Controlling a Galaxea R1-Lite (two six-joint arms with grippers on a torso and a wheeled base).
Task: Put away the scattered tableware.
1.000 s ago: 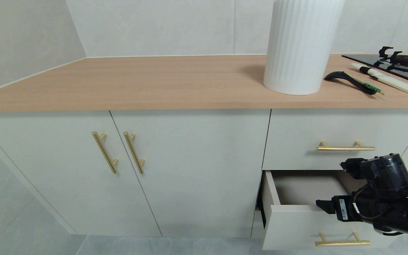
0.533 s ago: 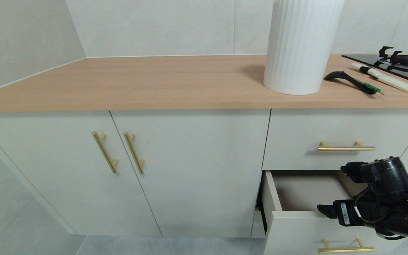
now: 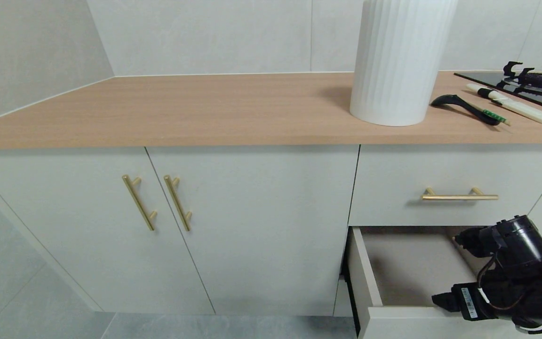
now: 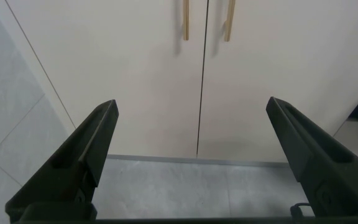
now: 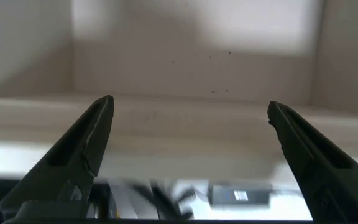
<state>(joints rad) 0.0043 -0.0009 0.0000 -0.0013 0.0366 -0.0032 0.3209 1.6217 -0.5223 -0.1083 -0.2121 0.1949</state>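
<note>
On the wooden counter (image 3: 181, 108) at the right lie a black spoon (image 3: 464, 107), a thin green-handled utensil (image 3: 496, 116) and a white knife (image 3: 520, 108). Below them the lower drawer (image 3: 360, 263) stands pulled out, its visible inside bare. My right gripper (image 3: 442, 300) sits at the drawer's front panel. In the right wrist view that gripper (image 5: 190, 106) is open, its fingers spread over the drawer's front edge (image 5: 185, 118). My left gripper (image 4: 191, 104) is open and holds nothing. It faces the double cabinet doors (image 4: 204, 74) near the floor.
A tall white ribbed container (image 3: 395, 61) stands on the counter left of the utensils. A black stove (image 3: 534, 84) fills the far right corner. The upper drawer (image 3: 459, 197) above the open one is closed, as are the double doors (image 3: 158, 202) at left.
The lower drawer has slid further out toward me, and my right arm has moved back with its front panel. The drawer's handle has dropped below the picture's edge.
</note>
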